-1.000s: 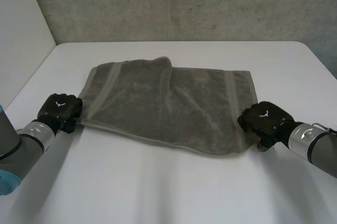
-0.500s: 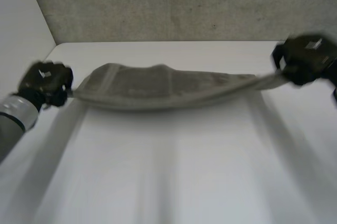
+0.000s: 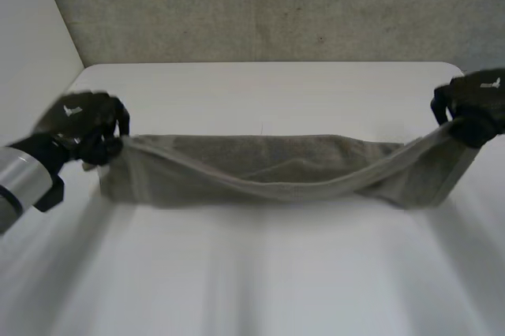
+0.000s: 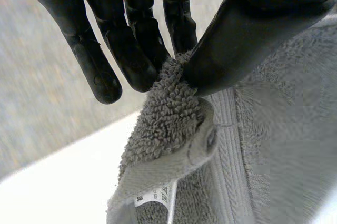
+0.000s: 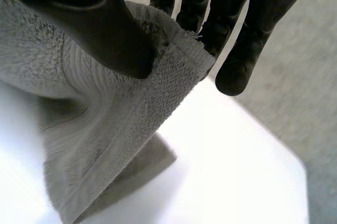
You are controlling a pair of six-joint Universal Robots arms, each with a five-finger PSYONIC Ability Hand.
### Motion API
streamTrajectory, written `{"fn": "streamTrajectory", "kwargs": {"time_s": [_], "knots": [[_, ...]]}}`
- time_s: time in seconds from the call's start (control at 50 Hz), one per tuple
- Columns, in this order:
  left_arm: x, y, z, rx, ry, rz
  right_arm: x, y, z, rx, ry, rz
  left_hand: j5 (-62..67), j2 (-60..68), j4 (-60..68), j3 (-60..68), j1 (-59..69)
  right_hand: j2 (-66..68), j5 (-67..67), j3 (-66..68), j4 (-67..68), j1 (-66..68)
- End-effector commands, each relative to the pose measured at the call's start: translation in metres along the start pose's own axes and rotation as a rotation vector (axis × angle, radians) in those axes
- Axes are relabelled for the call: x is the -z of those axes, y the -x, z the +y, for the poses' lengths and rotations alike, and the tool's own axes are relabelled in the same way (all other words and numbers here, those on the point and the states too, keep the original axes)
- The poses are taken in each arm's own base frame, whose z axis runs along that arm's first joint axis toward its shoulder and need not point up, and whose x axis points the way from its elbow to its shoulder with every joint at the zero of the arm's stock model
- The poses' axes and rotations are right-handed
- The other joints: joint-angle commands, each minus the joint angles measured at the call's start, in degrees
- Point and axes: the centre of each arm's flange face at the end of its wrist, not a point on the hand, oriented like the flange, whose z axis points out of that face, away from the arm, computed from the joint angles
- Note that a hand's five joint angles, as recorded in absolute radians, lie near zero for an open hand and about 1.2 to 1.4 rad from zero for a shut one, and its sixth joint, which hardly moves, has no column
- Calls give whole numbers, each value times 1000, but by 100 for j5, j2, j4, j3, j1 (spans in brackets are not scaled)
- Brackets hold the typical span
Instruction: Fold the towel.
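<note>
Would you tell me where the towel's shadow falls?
Head view: the grey terry towel casts a soft shade on the white table close by its near edge. Right wrist view: its lower layer sits shaded beneath the corner the right robot hand pinches.

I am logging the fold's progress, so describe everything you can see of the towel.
The towel is grey-brown terry with a looped pile, a flat woven band near each short end and a hemmed edge; a white care label sits by one corner. It hangs stretched between the two hands, sagging in the middle, and its lower part appears to reach the white table. The left hand pinches one corner between thumb and fingers; the right hand pinches the opposite end's corner likewise.
</note>
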Motion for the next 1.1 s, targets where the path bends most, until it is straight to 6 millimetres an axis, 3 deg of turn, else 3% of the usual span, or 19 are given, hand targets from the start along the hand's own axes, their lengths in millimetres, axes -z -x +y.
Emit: {"fn": "streamTrajectory", "kwargs": {"time_s": [0.02, 0.16, 0.28, 0.5, 0.52, 0.54, 0.56, 0.58, 0.6, 0.62, 0.64, 0.66, 0.74, 0.78, 0.84, 0.88, 0.94, 1.02, 1.1], "knots": [[-36, 14, 40, -27, 90, 11, -39, -3, 25, 0, 58, 38, 437, 388, 187, 362, 622, 385, 302, 267, 303, 373], [-89, 36, 55, -47, 76, 21, -73, 6, 38, 18, 78, 64, 437, 388, 187, 362, 622, 385, 302, 267, 303, 373], [-123, 37, 62, -68, 37, 48, -109, 21, 52, -14, 73, 81, 437, 388, 187, 362, 622, 385, 302, 267, 303, 373], [-156, 41, 76, -88, 4, 62, -148, 31, 68, 16, 75, 160, 437, 388, 187, 362, 622, 385, 302, 267, 303, 373], [-160, 42, 78, -90, 0, 62, -148, 31, 68, 16, 75, 160, 273, 224, 23, 198, 457, 385, 302, 267, 303, 373], [-163, 43, 81, -91, 1, 60, -151, 31, 68, 17, 73, 161, -894, -944, -1145, -970, -710, 385, 302, 267, 303, 373], [-163, 43, 81, -91, 1, 60, -155, 33, 68, 17, 68, 161, -906, -955, -1156, -981, -722, 358, 274, 240, 276, 345], [-165, 44, 83, -91, 1, 59, -155, 33, 68, 17, 68, 161, -2655, -2704, -2905, -2730, -2470, 358, 274, 240, 276, 345], [-167, 46, 84, -93, -1, 52, -158, 36, 67, 21, 60, 155, -4387, -4437, -4638, -4463, -4203, -2140, -2224, -2258, -2222, -2153], [-167, 46, 84, -93, -1, 52, -158, 36, 67, 21, 60, 155, -4405, -4454, -4655, -4480, -4221, -2165, -2249, -2283, -2247, -2178], [-168, 48, 84, -93, 1, 37, -160, 38, 67, 24, 57, 158, -4688, -4737, -4938, -4763, -4504, -4380, -4464, -4498, -4462, -4393], [-168, 48, 84, -93, 1, 37, -161, 37, 65, 24, 53, 175, -4691, -4740, -4941, -4766, -4507, -5468, -5552, -5586, -5550, -5481], [-169, 54, 79, -88, 5, -20, -161, 27, 55, 17, 34, 245, -6315, -6364, -6565, -6390, -6131, -5967, -6051, -6085, -6049, -5980], [-167, 54, 76, -78, 7, -28, -154, 18, 41, 5, 0, 308, -6423, -6473, -6674, -6499, -6239, -6615, -6698, -6733, -6697, -6627], [-161, 53, 60, -60, -2, -31, -148, 14, 30, -4, -26, 325, -6457, -6506, -6707, -6532, -6273, -6615, -6698, -6733, -6697, -6627], [-150, 51, 44, -48, -4, -33, -133, 10, 13, -26, -65, 334, -6457, -6506, -6707, -6532, -6273, -6615, -6698, -6733, -6697, -6627], [-144, 49, 37, -48, -7, -32, -115, 10, 0, -32, -83, 330, -6457, -6506, -6707, -6532, -6273, -6615, -6698, -6733, -6697, -6627], [-120, 42, 17, -56, -13, -37, -94, 15, -9, -20, -94, 307, -6256, -6305, -6506, -6331, -6072, -6615, -6698, -6733, -6697, -6627], [-105, 36, 19, -52, 16, -39, -69, 33, 1, 4, -59, 212, -6188, -6237, -6438, -6263, -6004, -6615, -6698, -6733, -6697, -6627]]}}
